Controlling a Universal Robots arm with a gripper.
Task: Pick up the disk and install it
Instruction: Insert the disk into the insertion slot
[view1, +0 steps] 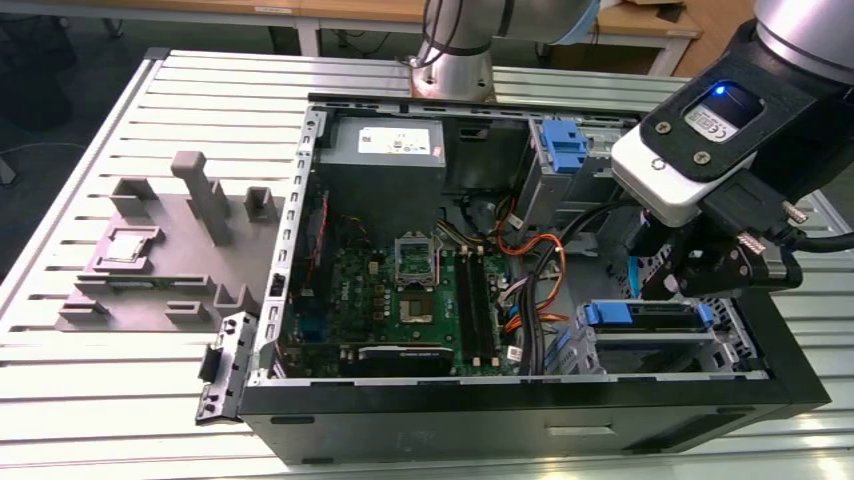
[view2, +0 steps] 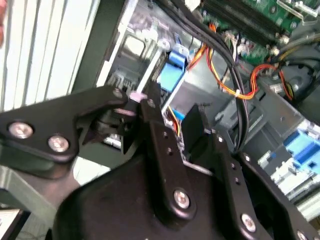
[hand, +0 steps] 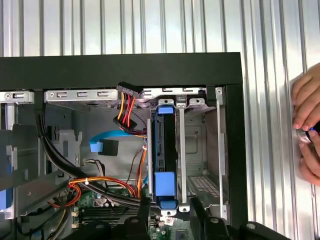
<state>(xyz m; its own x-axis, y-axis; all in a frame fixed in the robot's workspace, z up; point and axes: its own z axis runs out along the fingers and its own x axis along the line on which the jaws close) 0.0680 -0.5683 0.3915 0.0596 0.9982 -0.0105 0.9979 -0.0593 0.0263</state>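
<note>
Just beyond the fingertips of the black two-finger gripper, we see the disk, a flat rectangular hard drive held in blue plastic carrier rails, seated edge-on in the silver metal drive cage of the open black computer case. Its slim dark edge runs from a small blue clip to a broad blue tab, and that tab lies nearest the gripper, in line with the gap between the fingers. We find the fingers spread wider than the disk, gripping nothing.
</note>
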